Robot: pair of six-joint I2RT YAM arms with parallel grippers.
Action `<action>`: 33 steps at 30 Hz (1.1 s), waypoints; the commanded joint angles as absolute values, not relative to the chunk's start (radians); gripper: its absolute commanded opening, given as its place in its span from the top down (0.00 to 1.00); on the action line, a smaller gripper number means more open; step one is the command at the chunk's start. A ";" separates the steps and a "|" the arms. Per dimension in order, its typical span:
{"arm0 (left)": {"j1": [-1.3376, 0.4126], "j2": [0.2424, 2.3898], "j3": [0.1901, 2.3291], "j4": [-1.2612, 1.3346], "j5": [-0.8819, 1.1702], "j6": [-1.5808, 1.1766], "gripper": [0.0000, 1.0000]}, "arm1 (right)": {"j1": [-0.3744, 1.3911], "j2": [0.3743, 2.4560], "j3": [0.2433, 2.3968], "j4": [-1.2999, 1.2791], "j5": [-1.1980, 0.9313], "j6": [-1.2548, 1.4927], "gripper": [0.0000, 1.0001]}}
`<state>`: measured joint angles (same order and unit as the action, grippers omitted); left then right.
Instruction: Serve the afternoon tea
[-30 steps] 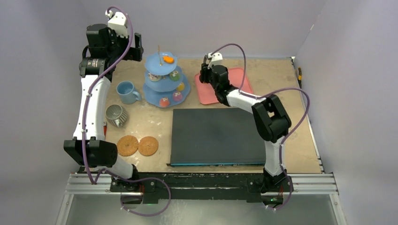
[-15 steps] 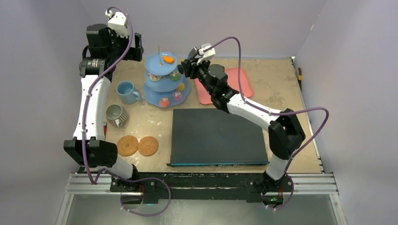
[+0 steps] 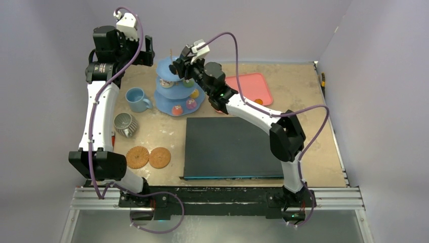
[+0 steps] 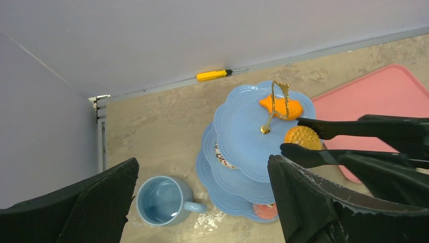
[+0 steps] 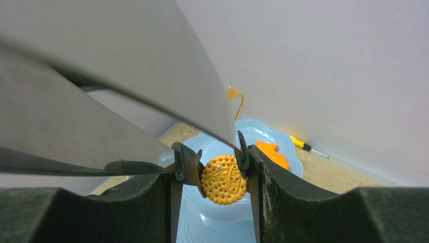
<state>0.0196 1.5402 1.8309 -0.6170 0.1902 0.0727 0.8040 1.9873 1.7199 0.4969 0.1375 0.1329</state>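
right gripper (image 3: 180,67), squeezing black tongs (image 4: 344,125) that pinch a yellow cake (image 5: 223,179), swings left off the pink tray (image 3: 250,83) and now hangs over the top tier of the stand (image 4: 238,126).

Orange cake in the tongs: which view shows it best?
Right wrist: the cake sits centre frame, pinched between the tips of the tongs, its pattern readable. Left wrist shows it smaller, from above, over the top tier of the stand. Top external: lost behind the right end effector.
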 commanded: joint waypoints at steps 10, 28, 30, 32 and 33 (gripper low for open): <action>0.026 1.509 1.836 -0.589 0.201 0.086 0.01 | 0.803 2.064 1.841 0.521 0.141 0.107 0.56; 0.030 1.499 1.838 -0.591 0.198 0.086 0.01 | 0.803 2.028 1.812 0.513 0.143 0.099 0.39; 0.030 1.499 1.840 -0.592 0.198 0.085 0.01 | 0.804 2.009 1.800 0.505 0.141 0.099 0.39; 0.030 1.497 1.842 -0.593 0.198 0.087 0.01 | 0.802 1.977 1.766 0.499 0.143 0.100 0.39; 0.030 1.497 1.842 -0.594 0.198 0.087 0.01 | 0.801 1.952 1.738 0.502 0.156 0.100 0.39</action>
<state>0.0196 1.5402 1.8309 -0.6163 0.1905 0.0727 0.8040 2.0792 1.7924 0.4690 0.1387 0.1112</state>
